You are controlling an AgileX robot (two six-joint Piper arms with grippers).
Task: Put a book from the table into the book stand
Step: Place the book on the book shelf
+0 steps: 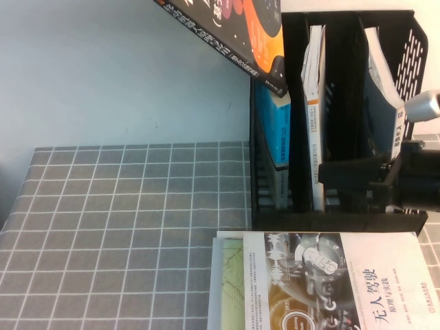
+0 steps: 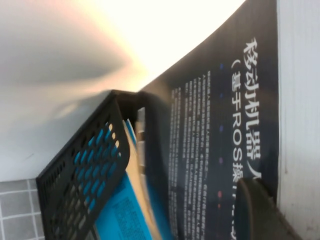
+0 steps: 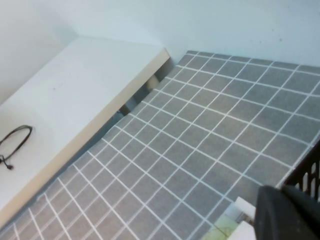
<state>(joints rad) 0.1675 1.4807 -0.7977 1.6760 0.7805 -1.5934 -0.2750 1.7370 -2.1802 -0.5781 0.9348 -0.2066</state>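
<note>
Hanging book: the large black-covered paperback with white Chinese title and orange swoosh (image 1: 237,38) was tilted in the air, its lower corner over the top of the left-hand slot of the book stand, not yet seated.
Book stand: the black plastic three-slot upright file holder with perforated side walls (image 1: 405,41) stood on the table beyond the white book.
Left slot: it already held a blue-spined book (image 1: 278,130), so little room was left (the middle slot held a thin white volume, the right slot another).
Table: the flat surface under grey cloth with a white grid (image 1: 124,227) carried the stand and a white-covered book with a metallic gear picture (image 1: 323,282) lying flat in front of it.
Left gripper: out of the high view; in the left wrist view one dark finger (image 2: 260,210) lay pressed on the black cover, so the left gripper was judged clamped on the book.
Right gripper: the right gripper (image 1: 405,175) sat against the stand's right side, low down; it was closed.
Risk: the tilted corner could catch on the stand's rim or the blue book and jam.
Risk: a push could tip the stand unless braced.
</note>
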